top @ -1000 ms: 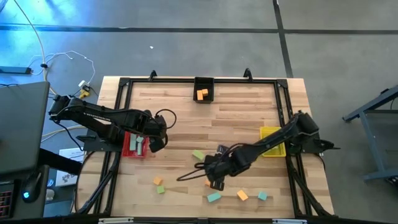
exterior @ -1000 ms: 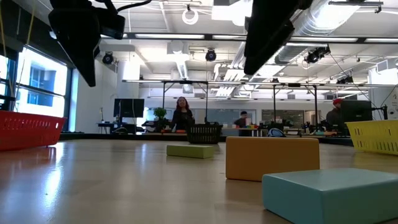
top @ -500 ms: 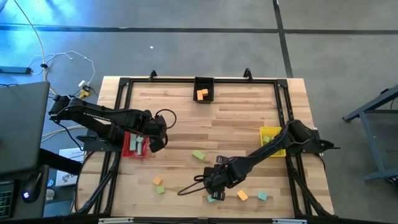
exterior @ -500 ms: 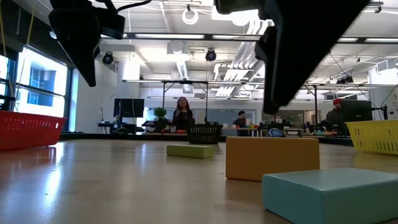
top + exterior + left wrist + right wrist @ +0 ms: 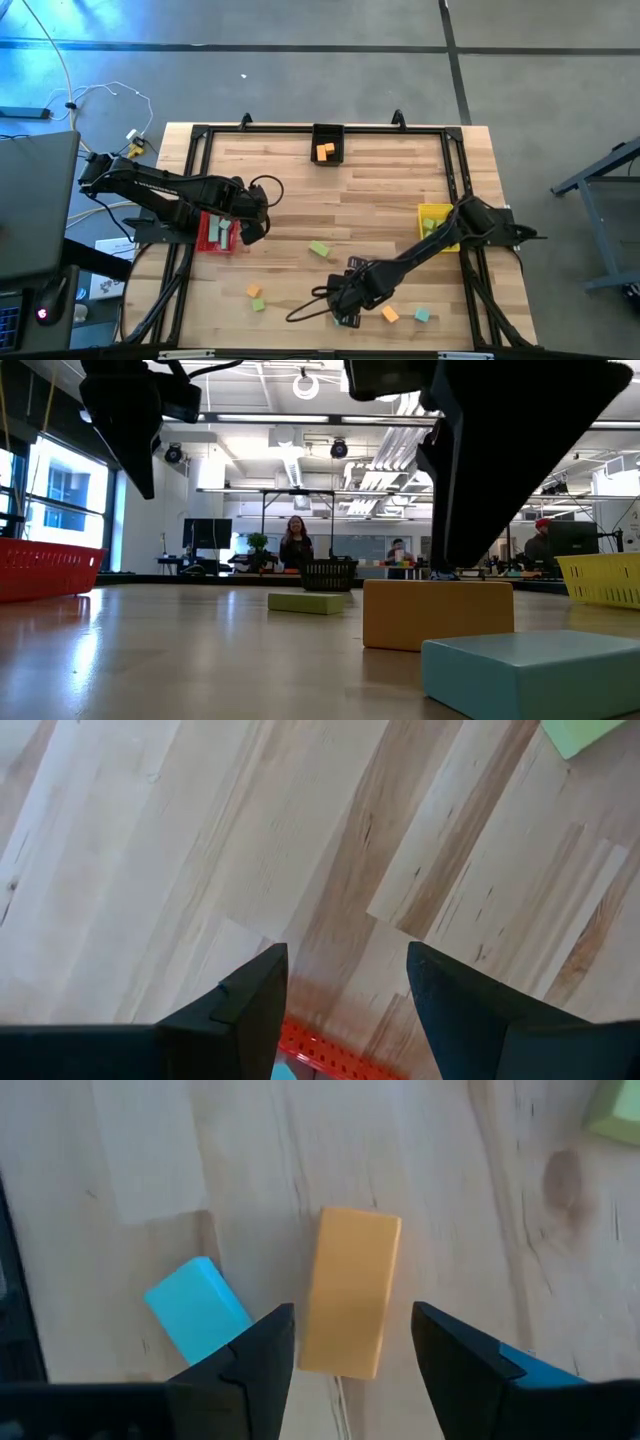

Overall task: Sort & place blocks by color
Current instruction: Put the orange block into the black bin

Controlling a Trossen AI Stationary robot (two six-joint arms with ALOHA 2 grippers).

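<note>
Since a second ago the right arm has reached farther toward the near edge of the table [image 5: 300,175]; its right gripper [image 5: 345,308] now hangs low over the loose blocks there, fingers [image 5: 245,1365] spread apart and empty, with an orange block [image 5: 348,1291] lying in line with the gap between them and a teal block [image 5: 197,1309] just beside it; whether the fingers touch the wood is hard to tell; the left arm has not moved, and its left gripper [image 5: 250,217] waits over the red bin [image 5: 215,235], fingers parted and holding nothing; teal blocks lie inside that red bin; the black bin [image 5: 327,145] at the far edge holds two orange blocks [image 5: 325,151]; the yellow bin [image 5: 436,222] sits on the right side under the right arm; a yellow-green block [image 5: 319,248] lies alone mid-table; an orange and a yellow-green block [image 5: 257,304] rest touching near the front left; another orange block [image 5: 390,314] and a teal block [image 5: 422,315] lie near the front right.
</note>
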